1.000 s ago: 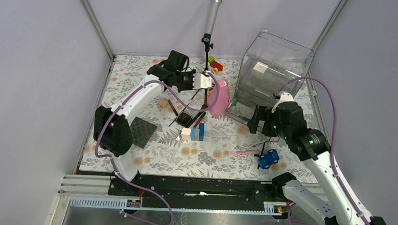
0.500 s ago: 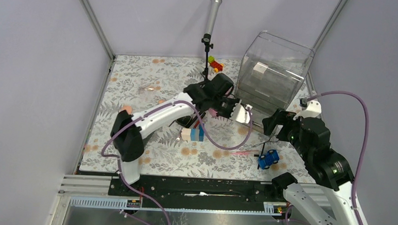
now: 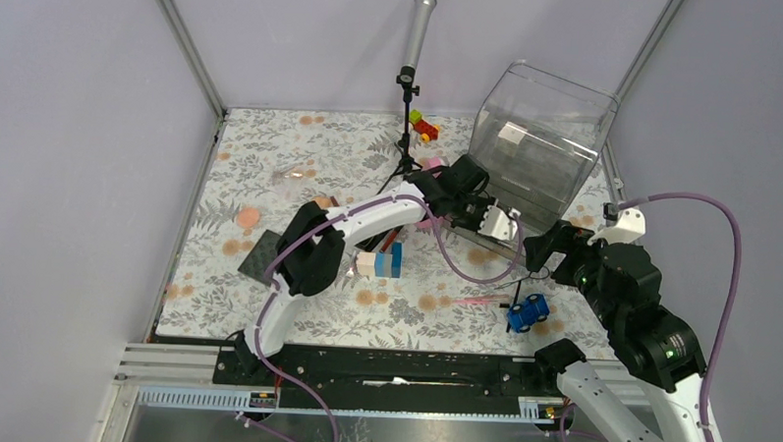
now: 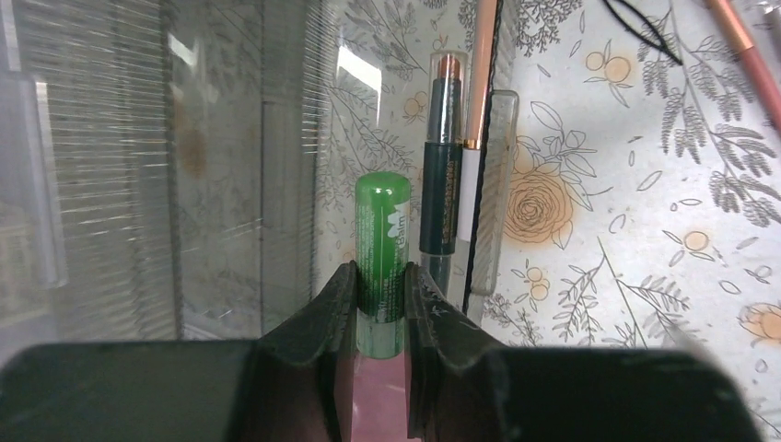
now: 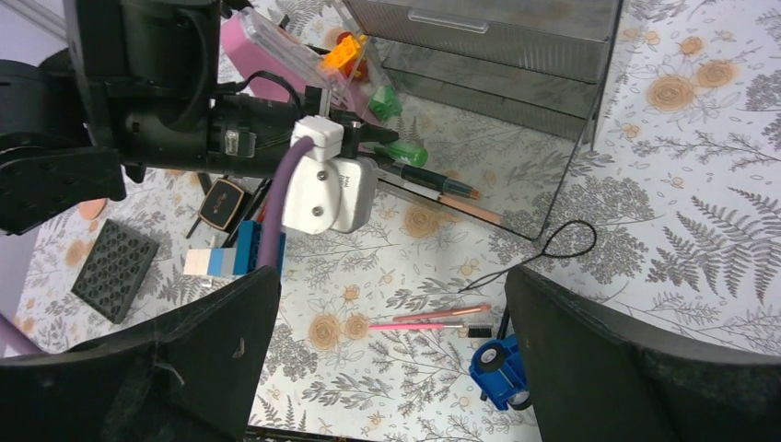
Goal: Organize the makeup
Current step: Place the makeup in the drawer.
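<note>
My left gripper [image 3: 497, 223] is shut on the green tube [image 4: 382, 247] and holds it over the pulled-out clear drawer [image 4: 500, 175] of the organizer [image 3: 534, 145]. A dark stick with a copper tip [image 4: 442, 180] and a peach pencil [image 4: 481, 74] lie in that drawer. The tube also shows in the right wrist view [image 5: 406, 151]. My right gripper [image 5: 391, 287] is open and empty above two pink pencils [image 5: 428, 319] on the table. A black compact [image 5: 221, 203], a flat dark square [image 3: 265, 257] and peach sponges [image 3: 247, 217] lie to the left.
A blue toy car [image 3: 528, 311] sits by the pink pencils. Coloured blocks [image 3: 379, 261] stand mid-table and more toy blocks [image 3: 423, 126] at the back. A microphone stand [image 3: 409, 84] and a pink cone-shaped object [image 3: 433, 164] are behind my left arm. A black cord [image 5: 562, 249] loops near the organizer.
My left arm has swung right, from beside the pink object to the organizer's open drawer. My right arm has moved slightly to the right and up.
</note>
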Action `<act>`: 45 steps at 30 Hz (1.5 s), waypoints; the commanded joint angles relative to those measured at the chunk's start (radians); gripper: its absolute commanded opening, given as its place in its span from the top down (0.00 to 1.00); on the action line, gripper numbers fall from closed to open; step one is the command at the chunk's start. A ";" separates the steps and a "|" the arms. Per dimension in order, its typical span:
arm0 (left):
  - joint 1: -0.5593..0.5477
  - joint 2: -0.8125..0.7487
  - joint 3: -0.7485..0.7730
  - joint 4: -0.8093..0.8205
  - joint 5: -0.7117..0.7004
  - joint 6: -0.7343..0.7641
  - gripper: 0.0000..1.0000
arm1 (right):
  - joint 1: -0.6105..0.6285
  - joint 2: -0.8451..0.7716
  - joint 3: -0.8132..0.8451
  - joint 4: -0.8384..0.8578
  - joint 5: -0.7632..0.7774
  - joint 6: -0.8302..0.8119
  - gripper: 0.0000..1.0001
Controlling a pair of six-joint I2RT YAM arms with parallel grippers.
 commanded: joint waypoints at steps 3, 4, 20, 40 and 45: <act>-0.005 0.033 0.062 0.110 -0.009 -0.024 0.82 | -0.003 -0.007 0.028 -0.008 0.044 0.011 0.00; -0.003 0.032 0.061 0.113 -0.002 -0.030 0.78 | -0.002 -0.009 0.026 -0.008 0.045 0.012 0.00; 0.009 -0.041 -0.006 0.201 -0.057 -0.057 0.47 | -0.003 -0.021 0.020 -0.013 0.030 0.012 0.00; 0.038 -0.524 -0.518 0.606 -0.956 -0.841 0.09 | -0.003 -0.016 -0.037 0.023 0.036 0.007 0.00; 0.054 -0.527 -0.484 0.393 -1.169 -1.150 0.15 | -0.004 -0.019 -0.053 0.025 0.036 0.008 0.00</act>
